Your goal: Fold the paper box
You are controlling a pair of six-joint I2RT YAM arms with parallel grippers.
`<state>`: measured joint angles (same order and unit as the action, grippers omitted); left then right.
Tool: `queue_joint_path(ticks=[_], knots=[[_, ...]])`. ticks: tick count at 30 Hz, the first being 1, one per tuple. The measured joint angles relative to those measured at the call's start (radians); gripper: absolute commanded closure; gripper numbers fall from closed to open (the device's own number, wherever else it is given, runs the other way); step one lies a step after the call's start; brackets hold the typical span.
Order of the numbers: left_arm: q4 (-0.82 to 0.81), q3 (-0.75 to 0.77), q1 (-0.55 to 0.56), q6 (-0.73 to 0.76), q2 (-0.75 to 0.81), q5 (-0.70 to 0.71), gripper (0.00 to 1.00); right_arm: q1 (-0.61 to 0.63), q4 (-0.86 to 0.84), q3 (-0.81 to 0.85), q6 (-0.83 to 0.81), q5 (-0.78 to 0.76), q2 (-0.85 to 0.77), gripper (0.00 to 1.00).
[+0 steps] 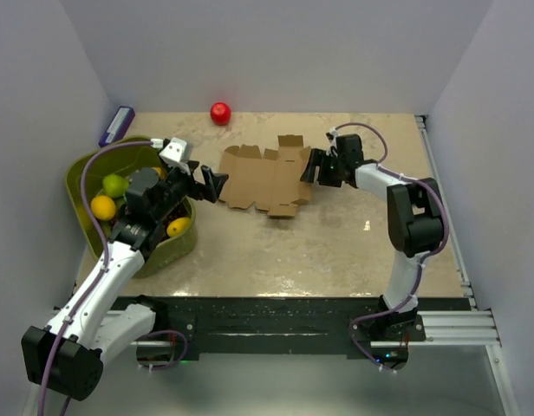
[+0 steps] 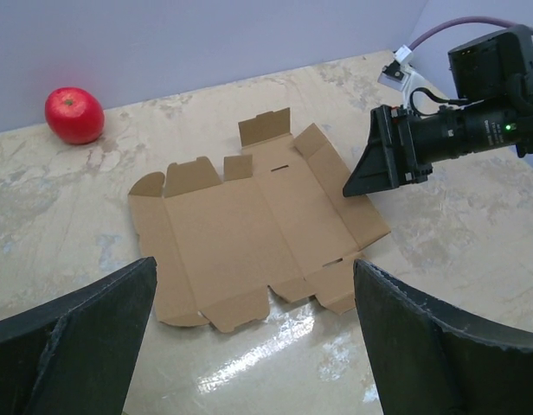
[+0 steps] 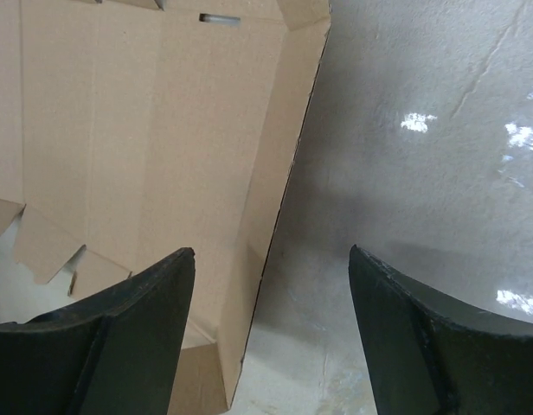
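Black-fingered, the right gripper (image 3: 268, 259) stands spread astride the upturned right flap of the paper box (image 3: 145, 130), not pinching it. The left gripper (image 2: 253, 268) is spread wide near the box's left edge. The box lies unfolded, mostly flat, in the middle of the marbled table (image 1: 336, 251). A red apple (image 1: 220, 113) sits by the back wall, and a green bin (image 1: 81, 186) of fruit sits at the left.
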<state>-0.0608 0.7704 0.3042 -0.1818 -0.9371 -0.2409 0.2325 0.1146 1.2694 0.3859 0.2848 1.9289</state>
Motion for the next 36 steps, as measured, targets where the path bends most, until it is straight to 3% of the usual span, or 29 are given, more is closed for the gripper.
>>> queue_joint_path(ticks=[3, 4, 6, 7, 9, 18, 29, 36], knots=[[-0.003, 0.0, 0.0, 0.003, 0.0, -0.011, 0.0, 0.0, -0.024, 0.0, 0.0, 0.024, 0.032, 0.39], [-0.003, 0.0, 0.0, 0.003, 0.0, -0.017, 0.0, 0.0, -0.031, 0.0, 0.0, 0.033, 0.044, 0.51], [-0.005, 0.0, 0.0, 0.008, 0.0, -0.024, 0.0, 0.0, -0.045, 0.0, -0.002, 0.059, 0.063, 0.63], [-0.005, 0.0, 0.0, 0.01, 0.0, -0.028, 0.0, 0.0, -0.05, 0.0, -0.005, 0.074, 0.069, 0.81], [-0.006, 0.0, 0.0, 0.013, -0.002, -0.037, 0.0, 0.0, -0.057, 0.0, -0.006, 0.104, 0.077, 0.99], [-0.026, 0.023, 0.0, 0.02, -0.103, -0.126, 0.0, 0.001, 0.094, 0.155, -0.09, 0.189, -0.011, 1.0], [0.021, 0.46, 0.0, 0.085, -0.211, -0.245, 0.0, 0.03, 0.364, 0.262, -0.247, 0.245, -0.475, 1.0], [0.043, 0.525, 0.0, 0.159, -0.27, -0.286, 0.0, 0.083, 0.525, 0.266, -0.337, 0.284, -0.575, 1.0]])
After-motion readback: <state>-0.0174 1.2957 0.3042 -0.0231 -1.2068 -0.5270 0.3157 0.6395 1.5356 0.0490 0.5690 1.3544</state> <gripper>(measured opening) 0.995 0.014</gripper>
